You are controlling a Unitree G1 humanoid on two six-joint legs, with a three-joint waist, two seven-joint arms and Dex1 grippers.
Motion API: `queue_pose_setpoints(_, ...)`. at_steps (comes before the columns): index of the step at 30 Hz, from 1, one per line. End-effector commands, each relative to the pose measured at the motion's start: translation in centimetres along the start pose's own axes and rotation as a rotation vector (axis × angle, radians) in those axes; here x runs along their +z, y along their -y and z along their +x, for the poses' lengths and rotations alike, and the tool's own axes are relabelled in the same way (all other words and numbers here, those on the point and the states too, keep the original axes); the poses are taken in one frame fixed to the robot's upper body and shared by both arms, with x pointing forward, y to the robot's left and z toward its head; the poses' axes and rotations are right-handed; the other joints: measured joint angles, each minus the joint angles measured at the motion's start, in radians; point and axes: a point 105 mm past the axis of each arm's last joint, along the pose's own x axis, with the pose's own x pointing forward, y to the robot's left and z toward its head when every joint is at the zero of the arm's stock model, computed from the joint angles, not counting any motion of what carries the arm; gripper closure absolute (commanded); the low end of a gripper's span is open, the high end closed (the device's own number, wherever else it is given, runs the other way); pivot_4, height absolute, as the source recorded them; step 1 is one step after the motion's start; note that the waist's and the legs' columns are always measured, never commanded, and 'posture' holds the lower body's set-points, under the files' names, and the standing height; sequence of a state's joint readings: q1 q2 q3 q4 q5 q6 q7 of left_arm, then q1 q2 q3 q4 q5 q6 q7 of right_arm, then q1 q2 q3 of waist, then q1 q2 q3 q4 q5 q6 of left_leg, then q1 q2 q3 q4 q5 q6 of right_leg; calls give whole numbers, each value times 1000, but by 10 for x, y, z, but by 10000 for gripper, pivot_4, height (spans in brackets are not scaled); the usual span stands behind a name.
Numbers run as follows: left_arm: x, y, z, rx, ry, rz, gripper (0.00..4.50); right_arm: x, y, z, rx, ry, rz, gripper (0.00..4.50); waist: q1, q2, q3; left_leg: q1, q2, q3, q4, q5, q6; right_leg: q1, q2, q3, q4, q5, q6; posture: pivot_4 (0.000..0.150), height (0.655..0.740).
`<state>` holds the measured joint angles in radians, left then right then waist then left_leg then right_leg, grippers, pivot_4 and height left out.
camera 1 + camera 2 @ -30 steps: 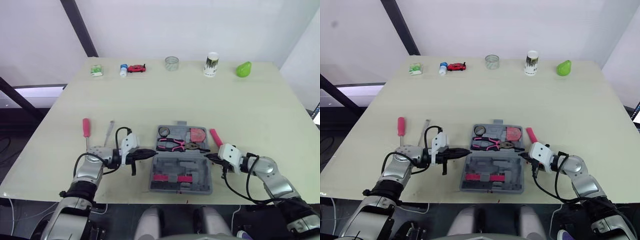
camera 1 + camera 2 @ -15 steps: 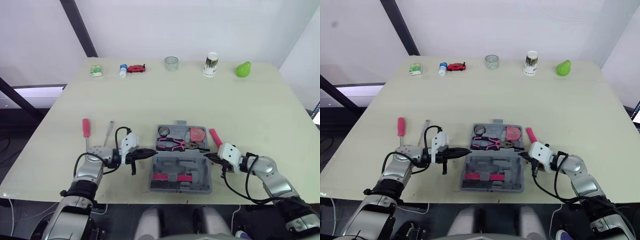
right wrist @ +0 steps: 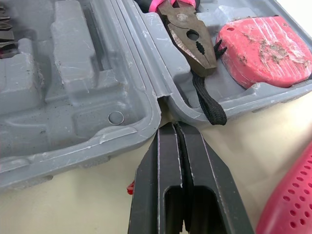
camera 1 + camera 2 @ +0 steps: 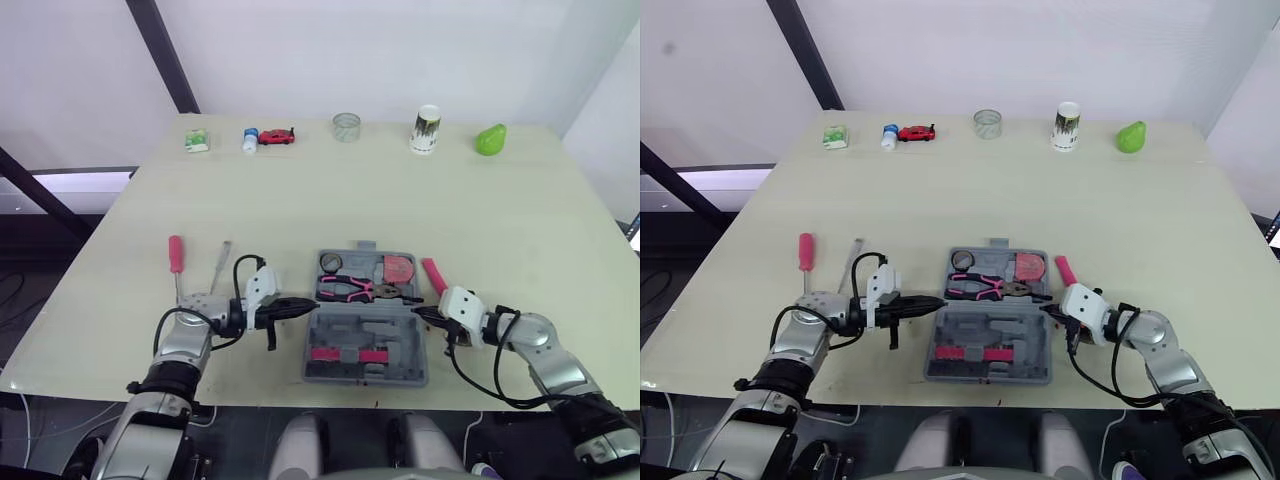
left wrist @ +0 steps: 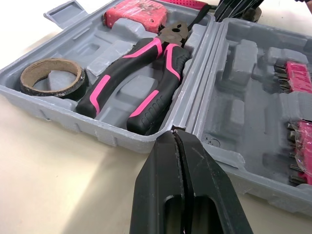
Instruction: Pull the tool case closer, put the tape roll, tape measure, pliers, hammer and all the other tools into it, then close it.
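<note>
Screwdriver (image 4: 175, 254) lies outward of our left gripper (image 4: 305, 306), which we see pinched closed, tips at the hinge of the open tool case (image 4: 345, 332). Inside, past those tips, sit tape roll (image 4: 330, 263), pliers (image 4: 350, 290), tape measure (image 4: 397, 269). Our right gripper (image 4: 418, 312) is pinched closed too, at the opposite hinge end; pink-handled hammer (image 4: 433, 275) just beside it.

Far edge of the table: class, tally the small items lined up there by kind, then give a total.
Cups: 2, the clear cup and the white printed cup
Toy cars: 1, the red toy car
Bottles: 1, the blue-and-white bottle
Boxes: 1, the green-and-white box
Fruit: 1, the green pear
Total: 6
</note>
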<state>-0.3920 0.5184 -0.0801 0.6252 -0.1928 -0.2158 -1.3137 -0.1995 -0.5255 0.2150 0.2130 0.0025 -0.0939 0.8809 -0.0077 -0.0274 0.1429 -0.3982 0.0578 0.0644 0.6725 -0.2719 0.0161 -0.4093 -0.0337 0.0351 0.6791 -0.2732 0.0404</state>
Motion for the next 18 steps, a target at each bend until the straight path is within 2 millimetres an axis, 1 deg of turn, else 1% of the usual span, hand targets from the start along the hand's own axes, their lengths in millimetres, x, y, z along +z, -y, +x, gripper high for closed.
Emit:
queue_pose_setpoints(1,7,6,13,-65,19,33,44624,14,6,-2,-30,56,-30,45000,0,0,0,0,0,0,0,0,0,0,0,0,0,0,0,1500,7400)
queue_pose_setpoints(18,7,5,18,-82,20,35,44624,12,5,-6,-36,48,-27,45000,1,0,0,0,0,0,0,0,0,0,0,0,0,0,0,1500,7400)
